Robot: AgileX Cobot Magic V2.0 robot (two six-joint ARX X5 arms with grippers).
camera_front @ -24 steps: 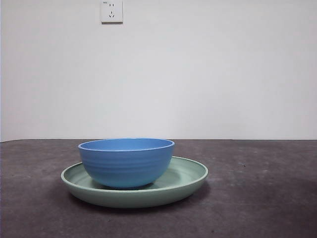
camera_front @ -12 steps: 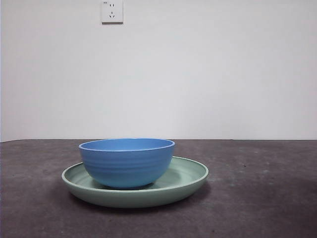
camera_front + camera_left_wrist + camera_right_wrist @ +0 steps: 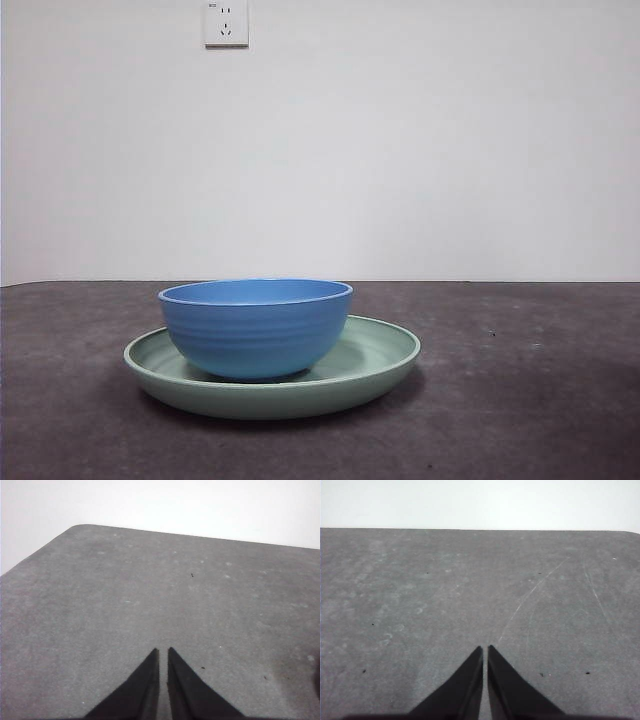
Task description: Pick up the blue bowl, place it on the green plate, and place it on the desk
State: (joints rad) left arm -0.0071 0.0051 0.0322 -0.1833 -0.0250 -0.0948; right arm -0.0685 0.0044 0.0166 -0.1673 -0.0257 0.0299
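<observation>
In the front view the blue bowl [image 3: 256, 327] stands upright inside the green plate [image 3: 385, 352], a little left of the plate's middle. The plate rests on the dark grey desk [image 3: 530, 400]. Neither arm shows in the front view. My left gripper [image 3: 163, 651] is shut and empty above bare desk [image 3: 150, 595]. My right gripper [image 3: 485, 649] is shut and empty above bare desk [image 3: 445, 590]. Neither wrist view shows the bowl or the plate.
A white wall with a socket [image 3: 225, 22] stands behind the desk. The left wrist view shows a rounded desk corner [image 3: 80, 527]. The right wrist view shows the desk's far edge [image 3: 480, 529] and faint scratches.
</observation>
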